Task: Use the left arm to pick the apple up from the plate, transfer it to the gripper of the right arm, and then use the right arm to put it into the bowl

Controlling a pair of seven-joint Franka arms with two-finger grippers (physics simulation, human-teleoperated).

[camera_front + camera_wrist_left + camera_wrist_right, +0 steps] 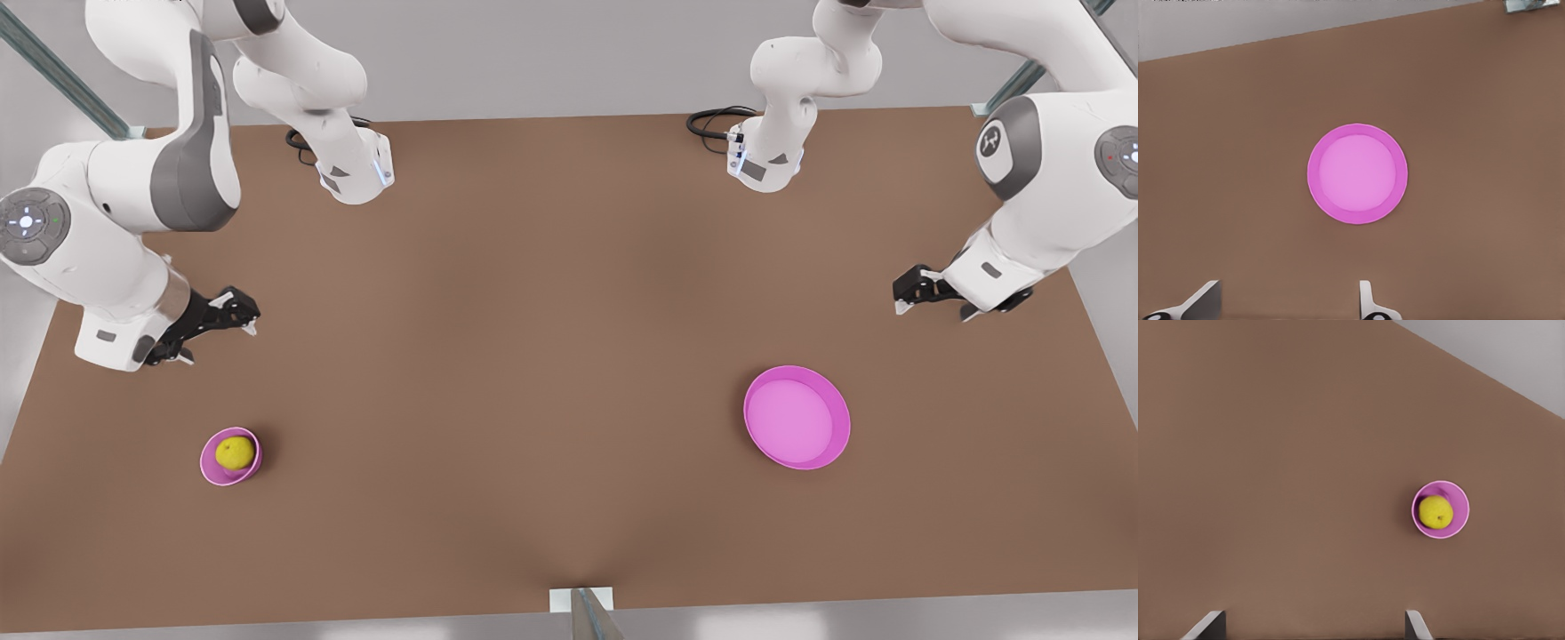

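A yellow apple (235, 452) (1435, 511) lies in a small pink dish (210, 468) (1459, 499) near the front on the front view's left. A larger, shallow pink dish (791, 418) (1357, 173) stands with nothing in it on the front view's right. My left gripper (933, 307) (1286, 303) hangs open above the table behind the large dish, well apart from it. My right gripper (218, 342) (1313, 625) is open too, behind the apple's dish and clear of it. Neither holds anything.
Both arm bases (356, 173) (765, 164) stand at the back of the brown table (533, 356), with black cables beside them. A metal post (582, 609) sits at the middle of the front edge. Bare tabletop lies between the two dishes.
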